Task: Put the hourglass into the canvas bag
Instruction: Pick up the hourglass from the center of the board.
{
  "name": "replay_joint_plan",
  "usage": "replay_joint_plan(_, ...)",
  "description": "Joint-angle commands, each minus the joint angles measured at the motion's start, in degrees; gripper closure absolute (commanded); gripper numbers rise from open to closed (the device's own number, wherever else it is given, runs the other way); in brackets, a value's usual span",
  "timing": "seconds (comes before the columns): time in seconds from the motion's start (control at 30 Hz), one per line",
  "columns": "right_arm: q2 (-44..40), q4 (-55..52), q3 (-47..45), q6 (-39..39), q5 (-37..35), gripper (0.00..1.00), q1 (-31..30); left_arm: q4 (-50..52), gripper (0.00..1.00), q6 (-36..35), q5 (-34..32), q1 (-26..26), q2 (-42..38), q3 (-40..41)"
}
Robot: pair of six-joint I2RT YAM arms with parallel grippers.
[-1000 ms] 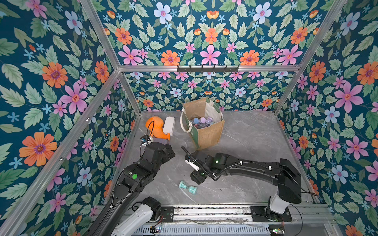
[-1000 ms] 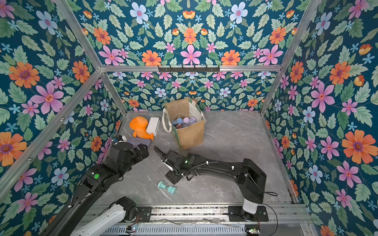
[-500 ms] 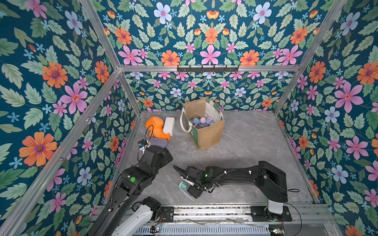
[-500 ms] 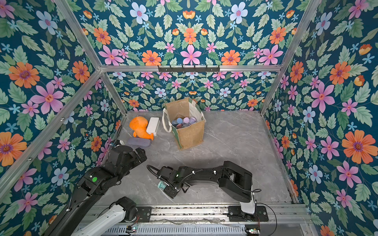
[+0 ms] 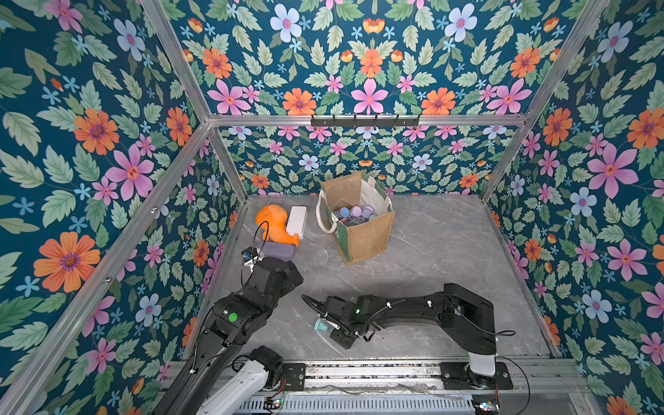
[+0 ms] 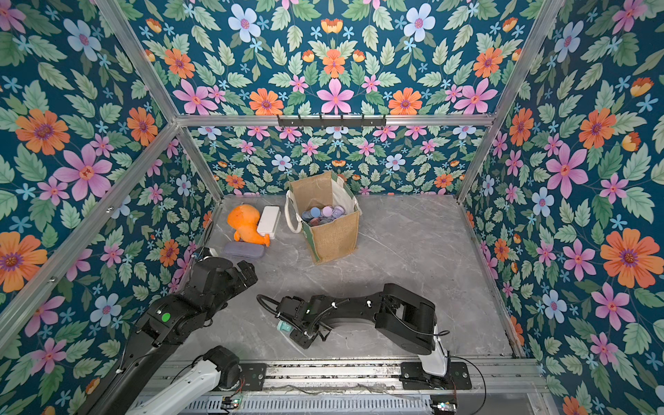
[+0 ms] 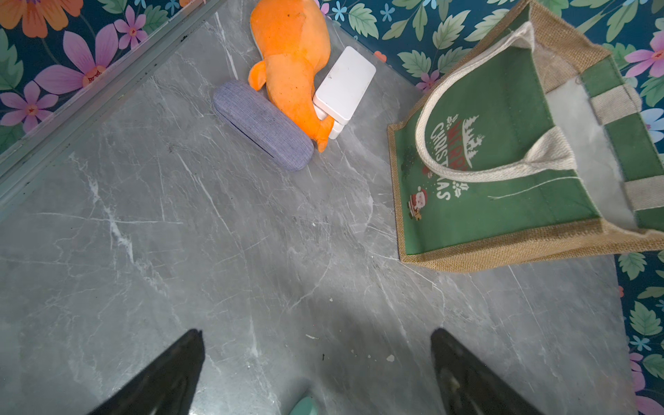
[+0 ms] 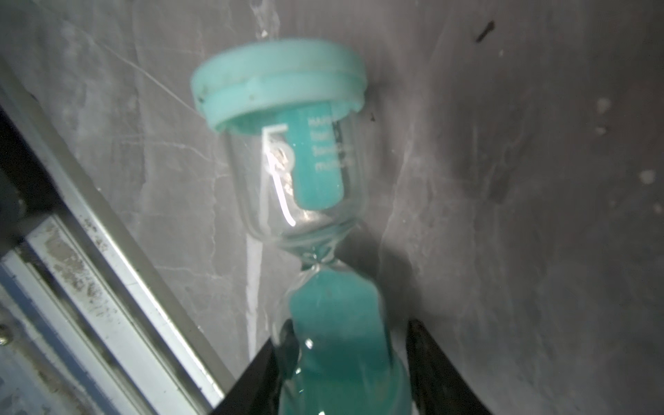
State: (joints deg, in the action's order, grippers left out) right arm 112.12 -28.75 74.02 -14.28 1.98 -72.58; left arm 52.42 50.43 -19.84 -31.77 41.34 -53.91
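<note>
A second earlier the right gripper (image 8: 346, 323) had hung over mid-table, with the hourglass (image 5: 319, 325) lying free nearer the rail (image 5: 377, 372). Since then the right arm (image 5: 413, 309) had folded low toward 6 o'clock and brought the gripper down onto it. The left arm (image 5: 233, 316) had drawn back slightly toward 8 o'clock, while the bag (image 5: 363, 237), plush (image 5: 273, 222), box (image 5: 297, 221) and case (image 5: 275, 249) had not shifted. In both top views the hourglass lay on the table (image 5: 431, 258) at about 6 o'clock, close to the rail. It was well apart from the bag, which stood up at 12 o'clock. Only its teal cap showed, poking out at the gripper's 9 o'clock side. In the right wrist view its lower bulb sat between the two black fingers (image 8: 431, 359), which were still closing around it, so the gripper was not yet clamped on the hourglass. The clear upper bulb and cap reached out past the fingertips over the grey table. The left gripper (image 7: 316, 334) stood with its jaws wide apart and nothing between them, above bare table near 9 o'clock.
</note>
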Motion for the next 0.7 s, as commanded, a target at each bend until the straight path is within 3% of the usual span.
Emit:
replay_joint_plan(0.0, 0.4, -0.8, 0.3, 0.8, -0.4, 0.49, -0.1, 0.0, 0.0, -0.3, -0.7, 0.0, -0.1, -0.1)
replay_joint_plan(0.23, -0.5, -1.1, 1.0, 1.2, -0.4, 0.57, -0.1, -0.2, 0.0, -0.3, -0.7, 0.0, -0.3, -0.4)
replay_joint_plan(0.67, -6.3, -3.5, 1.9, 1.1, -0.7, 0.6, 1.3, -0.5, 0.0, 0.0, -0.9, 0.0, -1.2, -1.9)
